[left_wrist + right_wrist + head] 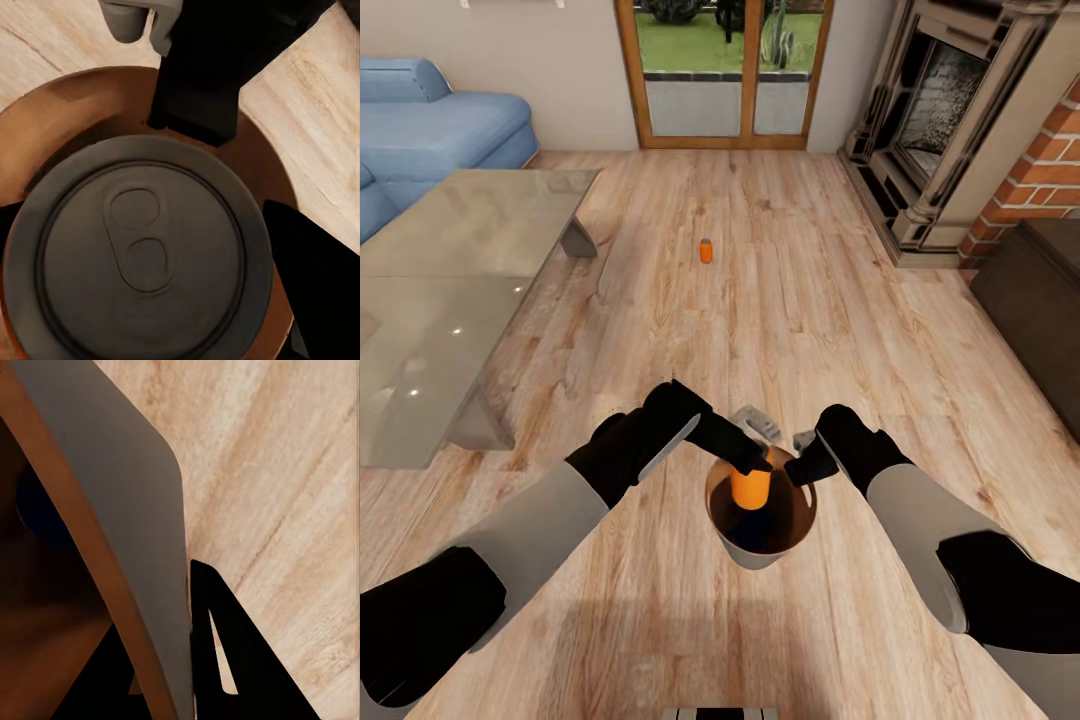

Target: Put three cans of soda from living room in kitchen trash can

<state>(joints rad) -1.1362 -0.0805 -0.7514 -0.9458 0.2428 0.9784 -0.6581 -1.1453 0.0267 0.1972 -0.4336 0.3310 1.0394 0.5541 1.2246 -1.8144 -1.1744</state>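
An orange can of soda hangs upright in the mouth of the tash can, a light grey bucket with a coppery inside, near my base on the living room floor. My left gripper is shut on that can. In the left wrist view the can's grey top sits between black fingers, with the bucket's brown inside around it. My right gripper is shut on the bucket's rim, and its wall runs between the right gripper jaws. Another can of soda stands farther off on the floor.
A long grey glass-topped low table fills the left side, with the light blue sofa behind it. The stone fireplace and a dark cabinet line the right. Wood-framed glass doors are straight ahead across open wooden floor.
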